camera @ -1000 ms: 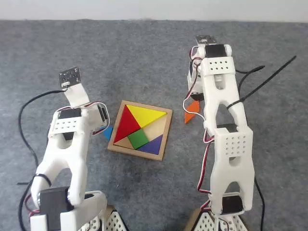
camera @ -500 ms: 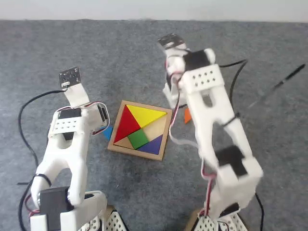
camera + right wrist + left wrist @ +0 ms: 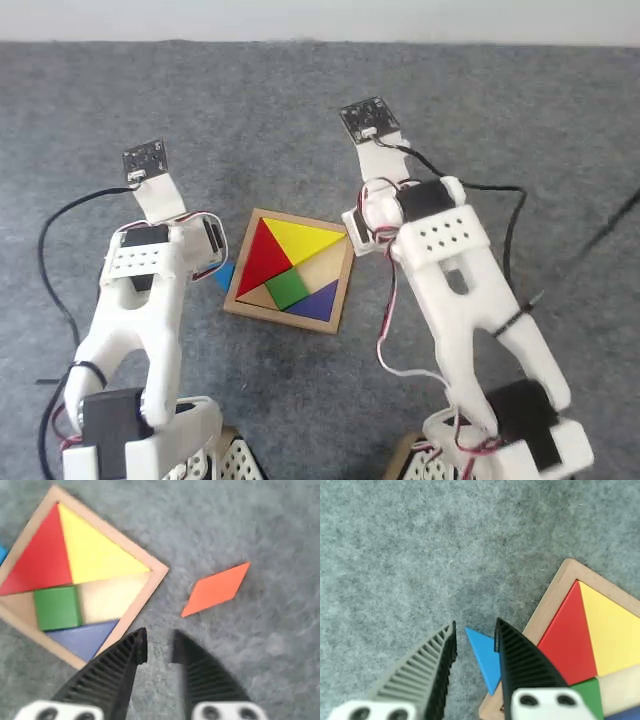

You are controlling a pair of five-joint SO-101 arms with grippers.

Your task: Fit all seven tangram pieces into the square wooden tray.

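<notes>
A grey, felt-like surface point(image 3: 300, 110) with a short mottled nap spreads across the whole scene, and both wrist views look down on the same fuzzy grey texture. Along the surface's far edge runs a plain pale band point(image 3: 320, 18), seemingly a wall, meeting the surface in a straight line.

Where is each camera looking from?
High view: above the table, looking down on left arm, right arm, tray.
Left wrist view: on that wrist, looking past the open left end effector at the blue piece.
Right wrist view: likewise, past the open right end effector at the orange piece.
All three share the tray.
</notes>
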